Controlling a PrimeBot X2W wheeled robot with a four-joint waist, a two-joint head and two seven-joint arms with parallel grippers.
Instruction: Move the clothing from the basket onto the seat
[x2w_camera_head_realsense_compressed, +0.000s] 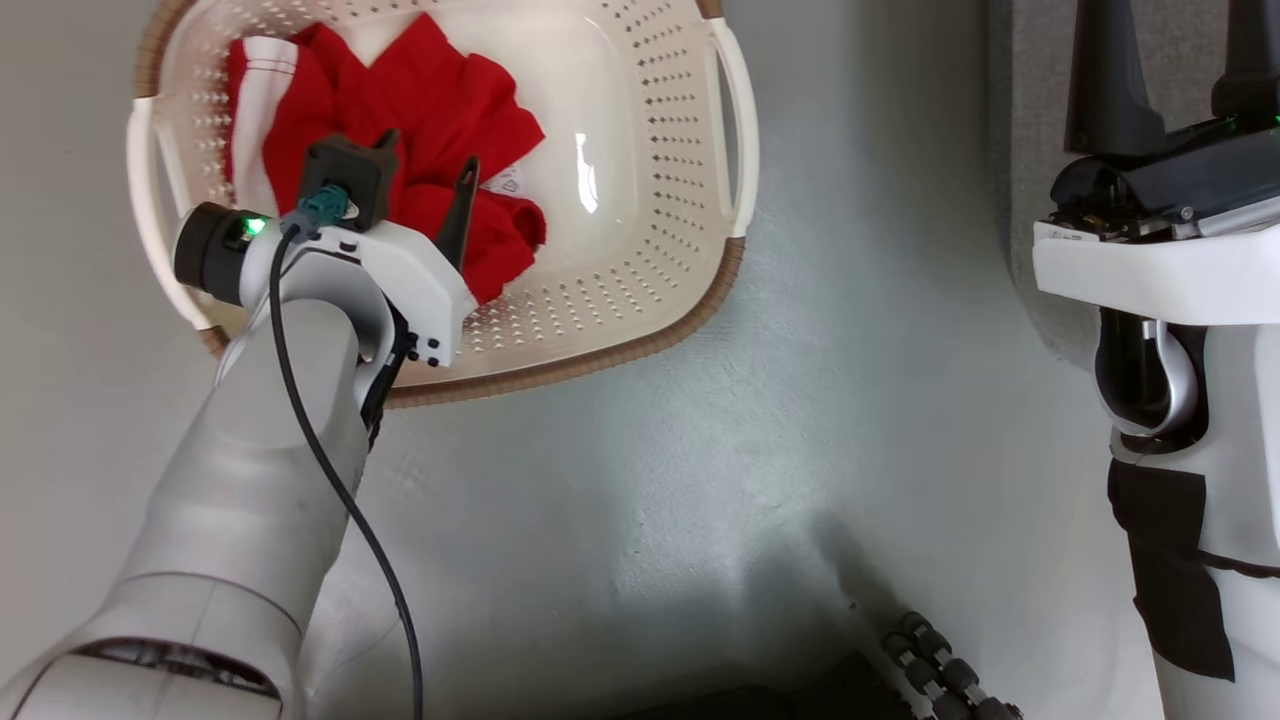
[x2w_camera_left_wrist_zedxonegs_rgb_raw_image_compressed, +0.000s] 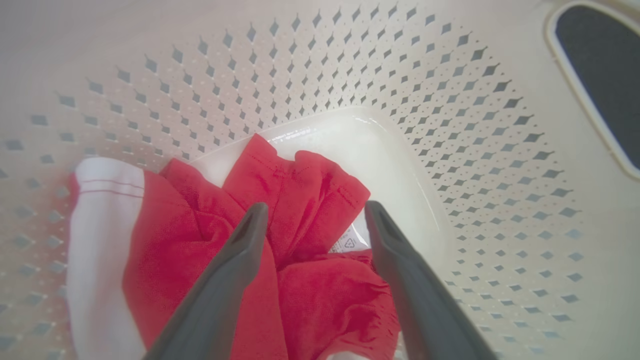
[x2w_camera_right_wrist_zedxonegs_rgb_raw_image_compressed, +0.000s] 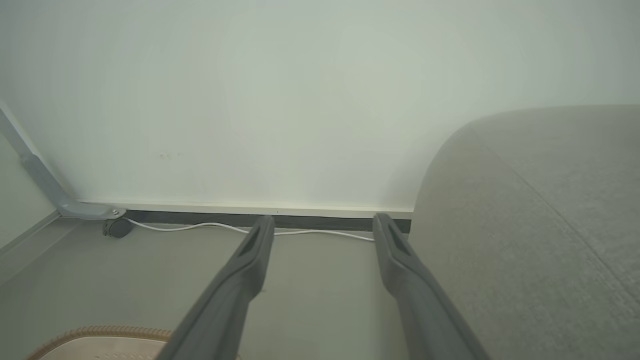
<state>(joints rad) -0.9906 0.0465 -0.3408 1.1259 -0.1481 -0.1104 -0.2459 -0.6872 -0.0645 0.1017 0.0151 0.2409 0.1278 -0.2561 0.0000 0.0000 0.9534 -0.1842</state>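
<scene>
The cream perforated basket (x2w_camera_head_realsense_compressed: 650, 200) with a brown rim stands on the floor at the upper left. Red clothing (x2w_camera_head_realsense_compressed: 440, 110) with a white striped part lies crumpled in its left half. My left gripper (x2w_camera_head_realsense_compressed: 428, 152) reaches down into the basket, open, fingers astride the red fabric. The left wrist view shows that gripper (x2w_camera_left_wrist_zedxonegs_rgb_raw_image_compressed: 315, 210) open just above the clothing (x2w_camera_left_wrist_zedxonegs_rgb_raw_image_compressed: 175, 235), a small white label (x2w_camera_left_wrist_zedxonegs_rgb_raw_image_compressed: 347, 242) between the fingers, and the basket wall (x2w_camera_left_wrist_zedxonegs_rgb_raw_image_compressed: 350, 65) behind. My right gripper (x2w_camera_head_realsense_compressed: 1175, 35) is open and holds nothing, raised beside the grey seat (x2w_camera_right_wrist_zedxonegs_rgb_raw_image_compressed: 525, 225).
Grey floor spreads between the basket and the seat's edge (x2w_camera_head_realsense_compressed: 1020, 150). A dark ribbed object (x2w_camera_head_realsense_compressed: 940, 670) lies at the bottom. The right wrist view has a pale wall, a dark baseboard, a white cable (x2w_camera_right_wrist_zedxonegs_rgb_raw_image_compressed: 200, 227), a grey metal strut (x2w_camera_right_wrist_zedxonegs_rgb_raw_image_compressed: 45, 185) and the basket rim (x2w_camera_right_wrist_zedxonegs_rgb_raw_image_compressed: 100, 332).
</scene>
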